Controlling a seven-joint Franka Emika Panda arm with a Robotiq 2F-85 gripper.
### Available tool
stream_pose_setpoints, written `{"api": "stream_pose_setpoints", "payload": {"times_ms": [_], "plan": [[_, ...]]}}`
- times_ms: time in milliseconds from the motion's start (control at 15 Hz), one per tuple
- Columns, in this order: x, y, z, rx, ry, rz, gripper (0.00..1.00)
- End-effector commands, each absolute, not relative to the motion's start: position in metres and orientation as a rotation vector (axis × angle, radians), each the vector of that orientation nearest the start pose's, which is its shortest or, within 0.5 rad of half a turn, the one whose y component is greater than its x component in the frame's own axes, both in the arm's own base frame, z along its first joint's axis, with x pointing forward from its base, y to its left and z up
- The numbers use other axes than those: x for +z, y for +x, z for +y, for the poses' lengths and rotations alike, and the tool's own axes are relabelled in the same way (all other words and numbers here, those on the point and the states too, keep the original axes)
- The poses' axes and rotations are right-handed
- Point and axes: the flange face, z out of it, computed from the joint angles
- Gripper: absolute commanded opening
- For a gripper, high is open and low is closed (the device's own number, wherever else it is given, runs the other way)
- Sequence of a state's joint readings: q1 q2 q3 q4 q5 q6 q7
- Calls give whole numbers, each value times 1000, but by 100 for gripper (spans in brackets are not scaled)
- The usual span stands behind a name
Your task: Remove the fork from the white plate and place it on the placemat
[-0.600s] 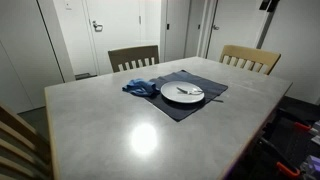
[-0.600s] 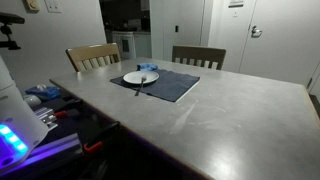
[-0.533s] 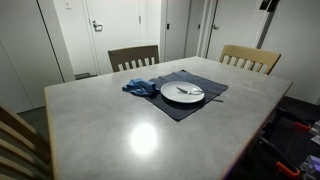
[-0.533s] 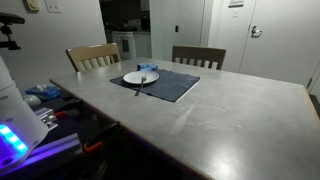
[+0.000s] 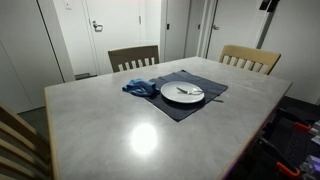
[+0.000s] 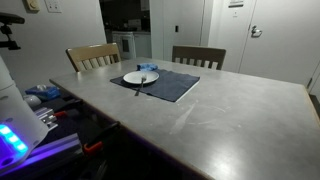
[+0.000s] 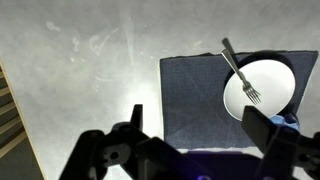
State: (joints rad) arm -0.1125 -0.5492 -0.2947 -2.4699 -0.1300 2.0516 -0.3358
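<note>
A silver fork point(image 7: 240, 72) lies across the white plate point(image 7: 268, 85), tines on the plate and handle reaching out over the dark blue placemat point(image 7: 195, 95). My gripper point(image 7: 198, 125) shows in the wrist view. It is open and empty, high above the placemat, beside the plate. In both exterior views the plate point(image 5: 183, 94) point(image 6: 141, 78) sits on the placemat point(image 5: 178, 108) point(image 6: 172, 87), with the fork point(image 5: 186, 91) point(image 6: 143, 82) small on it. The gripper's fingers are just in view at the top edge of the first.
A crumpled blue cloth point(image 5: 140, 87) point(image 6: 148, 68) lies at the placemat's edge next to the plate. Two wooden chairs point(image 5: 133, 57) point(image 5: 250, 58) stand at the far side of the grey table point(image 5: 110, 120). Equipment point(image 6: 45, 105) sits beside the table.
</note>
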Motion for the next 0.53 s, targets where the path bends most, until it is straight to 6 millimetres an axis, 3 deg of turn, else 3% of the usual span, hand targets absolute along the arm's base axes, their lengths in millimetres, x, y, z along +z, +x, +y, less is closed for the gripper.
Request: {"api": "stream_pose_setpoints", "payload": {"times_ms": [0, 467], "plan": [[487, 362, -171, -187, -3144, -24, 100], [483, 368, -166, -154, -3160, -52, 100]]}}
